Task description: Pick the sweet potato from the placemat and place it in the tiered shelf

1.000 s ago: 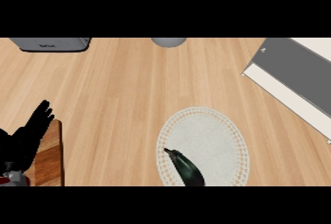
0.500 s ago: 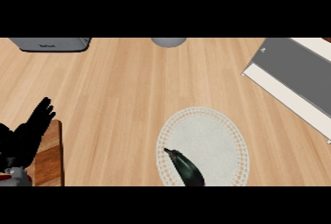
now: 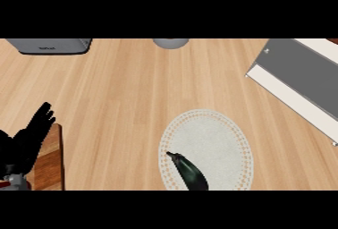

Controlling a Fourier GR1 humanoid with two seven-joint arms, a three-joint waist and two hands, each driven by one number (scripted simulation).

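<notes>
A pale oval placemat (image 3: 211, 143) with a dotted border lies at the lower middle of the counter. On its lower left part lies a dark, glossy, tapered thing with a pointed tip (image 3: 188, 172), cut off by the view's lower edge. It is the only thing on the mat, so I take it for the sweet potato, though it looks nearly black. The tiered shelf (image 3: 297, 85), grey with white edges, stands at the upper right. My left hand (image 3: 26, 141) rests open at the left edge, fingers up, far from the mat. No right hand shows.
A wooden board (image 3: 49, 163) lies under my left hand at the lower left. A grey appliance (image 3: 49, 45) sits at the back left. A grey round object (image 3: 171, 43) stands at the back middle. Bare wooden counter lies between the mat and the shelf.
My left hand has sunk slightly toward the lower left. The dark thing on the placemat has stayed where it was.
</notes>
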